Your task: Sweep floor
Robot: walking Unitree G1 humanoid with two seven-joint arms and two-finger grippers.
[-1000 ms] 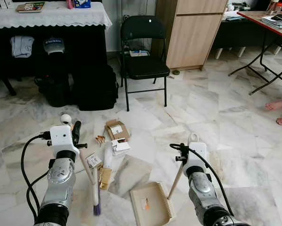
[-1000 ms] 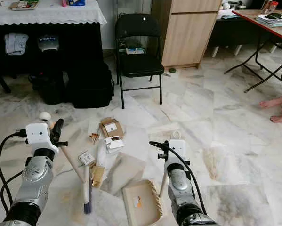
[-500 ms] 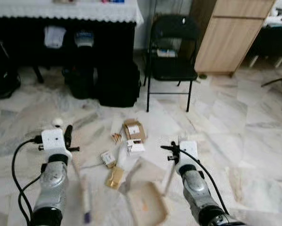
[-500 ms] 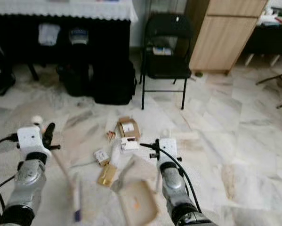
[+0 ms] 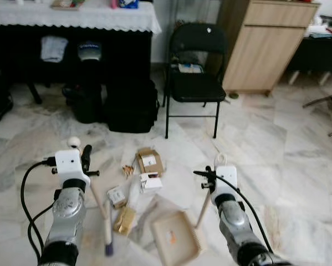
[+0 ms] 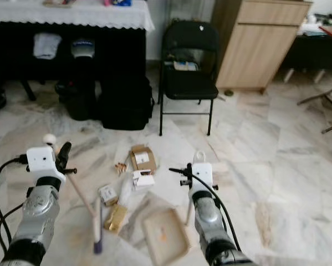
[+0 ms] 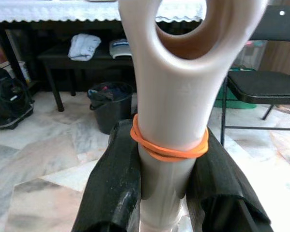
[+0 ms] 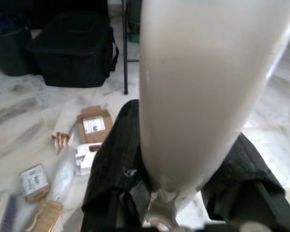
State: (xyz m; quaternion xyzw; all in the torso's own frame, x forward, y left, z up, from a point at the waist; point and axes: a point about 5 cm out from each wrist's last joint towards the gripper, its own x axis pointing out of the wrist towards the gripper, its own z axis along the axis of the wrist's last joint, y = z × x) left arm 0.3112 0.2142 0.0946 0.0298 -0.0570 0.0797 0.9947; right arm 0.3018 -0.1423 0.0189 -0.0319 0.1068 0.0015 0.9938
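Gripping broom (image 5: 99,213), left claw (image 7: 166,193), brush head blurred

The two eye views look from up high on the robot's head, forward and down at the floor (image 5: 276,144). Both share the same things: the black chair (image 5: 194,72) far ahead and the boxes (image 6: 139,158) beyond the fingers. Each wrist view sits very near its own fingers and looks along them. The left wrist view faces the broom handle (image 7: 166,121) between its fingers (image 7: 113,188). The right wrist view faces the dustpan handle (image 8: 203,87), with the boxes past its fingers.
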